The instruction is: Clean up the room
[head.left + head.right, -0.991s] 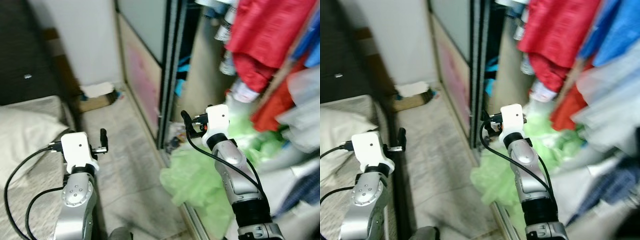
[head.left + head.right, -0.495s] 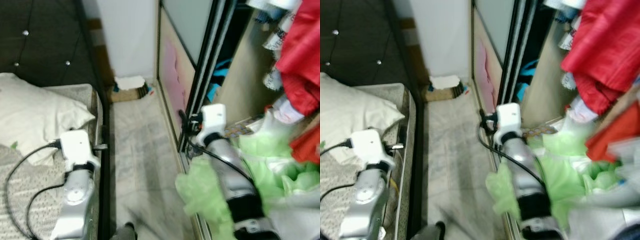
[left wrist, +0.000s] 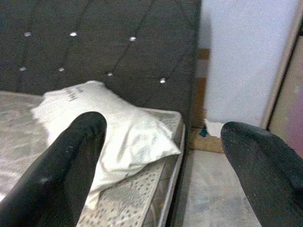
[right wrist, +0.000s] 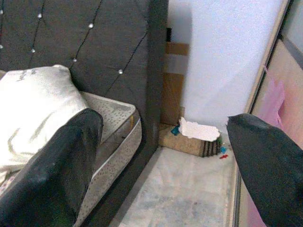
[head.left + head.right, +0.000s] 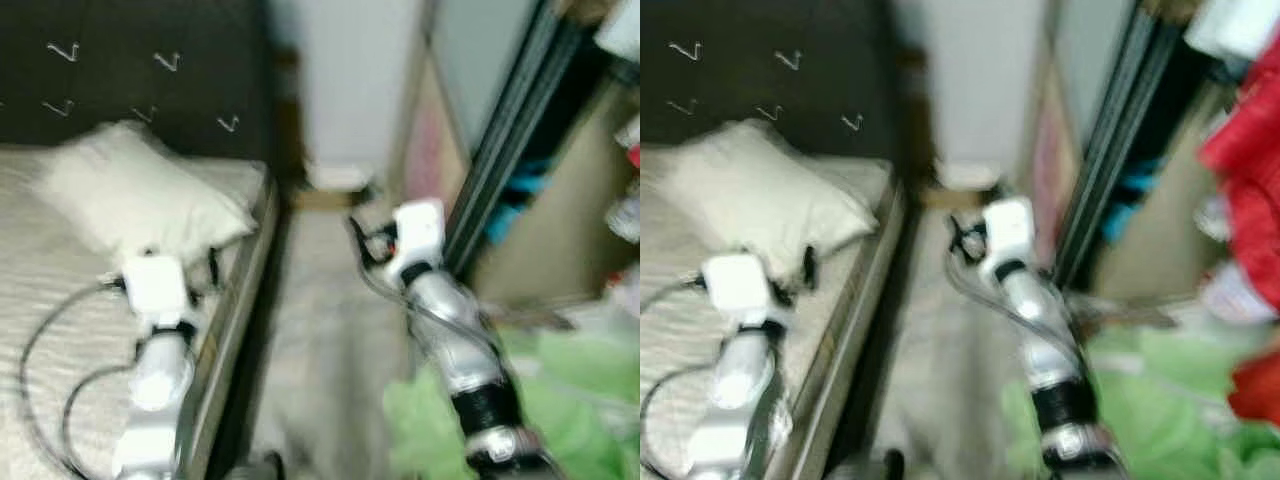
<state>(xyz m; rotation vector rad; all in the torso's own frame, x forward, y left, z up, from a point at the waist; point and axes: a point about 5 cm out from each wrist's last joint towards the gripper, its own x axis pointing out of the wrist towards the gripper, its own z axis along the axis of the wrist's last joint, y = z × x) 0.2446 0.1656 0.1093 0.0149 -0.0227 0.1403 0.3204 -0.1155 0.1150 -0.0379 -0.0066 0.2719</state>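
The view swung off the wardrobe toward the bed and pillow; left gripper and right gripper stayed spread, empty — tidying probably shifted bedward.

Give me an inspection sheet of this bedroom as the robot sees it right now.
Surface: pale floor between bed and wardrobe; head views blurred.
Job's things: white pillow on the bed by the dark tufted headboard; green bags and red clothes at the open wardrobe.
Clutter: low cardboard box with white paper at the wall.
Grippers: left gripper and right gripper, fingers apart, nothing between them.
Cables: black cable looping from the left arm.
Surroundings: white wall, sliding wardrobe door.
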